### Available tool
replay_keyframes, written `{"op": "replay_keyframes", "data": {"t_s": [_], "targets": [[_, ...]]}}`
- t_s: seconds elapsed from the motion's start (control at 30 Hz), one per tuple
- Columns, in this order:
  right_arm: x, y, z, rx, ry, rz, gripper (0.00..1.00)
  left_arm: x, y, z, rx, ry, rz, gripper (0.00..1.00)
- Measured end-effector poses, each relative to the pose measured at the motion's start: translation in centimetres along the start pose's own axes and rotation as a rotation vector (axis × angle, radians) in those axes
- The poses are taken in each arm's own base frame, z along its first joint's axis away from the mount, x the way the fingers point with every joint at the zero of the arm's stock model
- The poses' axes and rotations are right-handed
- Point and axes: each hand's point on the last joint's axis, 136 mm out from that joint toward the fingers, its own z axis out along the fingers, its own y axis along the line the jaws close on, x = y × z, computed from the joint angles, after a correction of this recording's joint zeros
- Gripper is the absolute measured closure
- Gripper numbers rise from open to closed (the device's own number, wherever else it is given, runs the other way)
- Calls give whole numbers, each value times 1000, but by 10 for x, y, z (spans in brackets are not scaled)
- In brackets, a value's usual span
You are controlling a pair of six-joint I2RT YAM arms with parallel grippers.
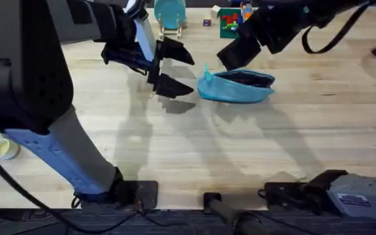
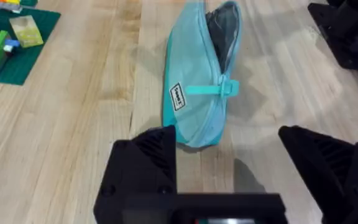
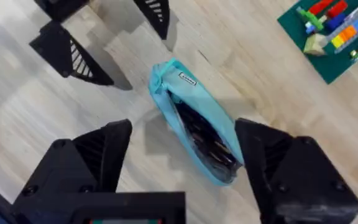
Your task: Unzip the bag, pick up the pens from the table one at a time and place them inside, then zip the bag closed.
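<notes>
Overhead: left claw (image 1: 168, 68) and right claw (image 3: 185, 162) both spread wide, flanking the unzipped bag (image 1: 235, 87).

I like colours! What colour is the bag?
Light blue-teal bag, clearest in the left wrist view.

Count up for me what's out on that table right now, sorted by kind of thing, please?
Blue pouch, unzipped, dark things inside, too dim to count: 1
Blue disc on a wooden stand: 1
Green mat with toy bricks: 1
Roll of tape: 1
Robot grippers, left and right, jaws apart: 2
Loose pens on the table: 0
Total of these, not of everything on the table: 6
</notes>
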Motion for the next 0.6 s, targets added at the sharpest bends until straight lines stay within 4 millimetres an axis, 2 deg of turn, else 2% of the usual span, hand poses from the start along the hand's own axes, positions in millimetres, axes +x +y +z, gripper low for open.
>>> {"op": "replay_keyframes", "data": {"t_s": [0.17, 0.4, 0.6], "targets": [[2, -2, 8, 4, 23, 82, 4, 4, 3, -12, -29, -6, -32, 6], [10, -4, 46, 37, 129, 124, 5, 10, 13, -37, -96, -29, -66, 6], [-4, 0, 70, 50, 108, 115, 4, 7, 18, -50, -133, -76, -77, 6]]}}
